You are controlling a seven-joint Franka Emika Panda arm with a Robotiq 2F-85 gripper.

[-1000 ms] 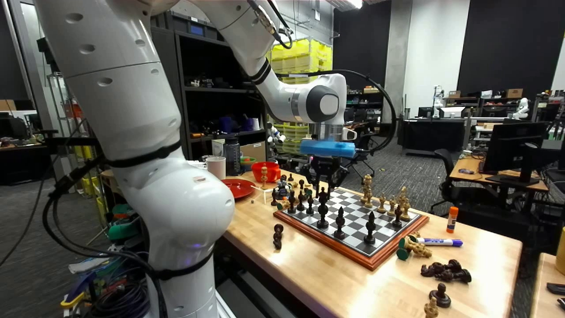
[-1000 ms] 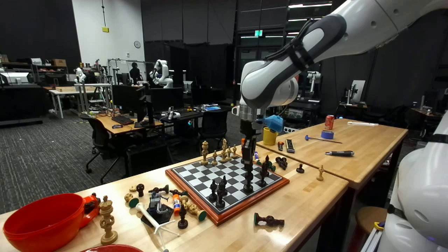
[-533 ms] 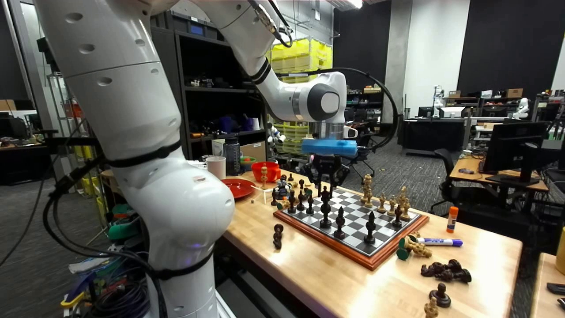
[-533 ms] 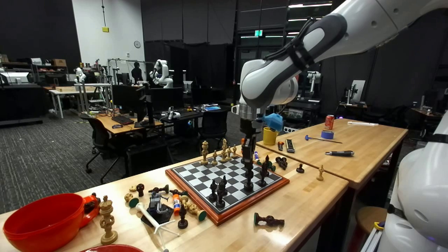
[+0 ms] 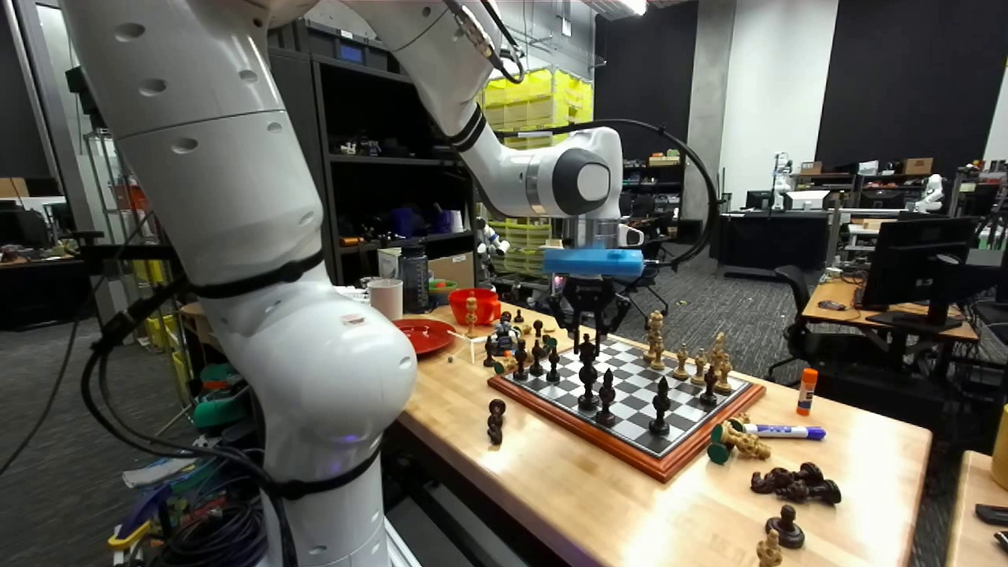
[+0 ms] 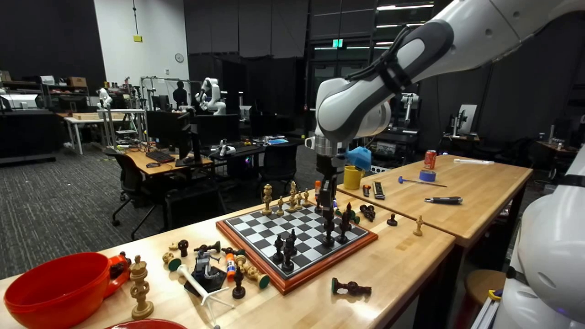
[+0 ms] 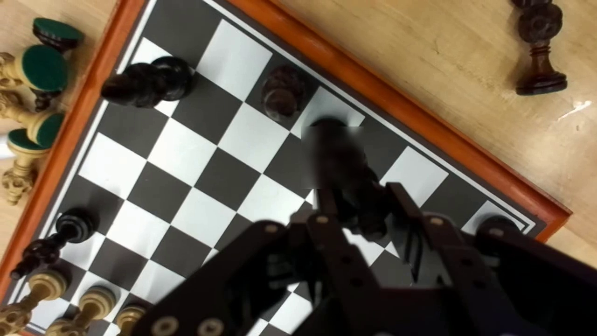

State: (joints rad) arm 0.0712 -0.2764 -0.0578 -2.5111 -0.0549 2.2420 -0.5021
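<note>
- My gripper point(image 5: 587, 348) pinches the upper part of a tall dark-brown turned chess piece point(image 5: 587, 379), its fingers point(image 7: 328, 206) close together with one on each side of it.
- I judge the hold is high so that the round base points down freely and the neighbouring pieces have room.
- The held piece is upright over the chequered chessboard with a reddish wooden frame point(image 5: 583, 431), near the edge facing my arm's base; I cannot tell whether it touches the squares.
- Just beside it on the chessboard stands a dark-brown piece with a pointed top point(image 5: 606, 398); a similar pointed dark piece point(image 5: 660, 405) stands nearer the corner.
- At the chessboard's opposite edge stand carved pale wooden pieces point(image 5: 656, 342); I take it dark faces pale as two sides of a game.
- Off the chessboard on my arm's side, a toppled dark-brown piece point(image 5: 495, 421) lies on the pale wooden desk point(image 5: 598, 504), apparently out of play.
- Past the chessboard's adjoining edge, pale pieces with green felt bottoms point(image 5: 736, 441) lie beside a white-and-purple marker point(image 5: 785, 431), seemingly set aside loosely.
</note>
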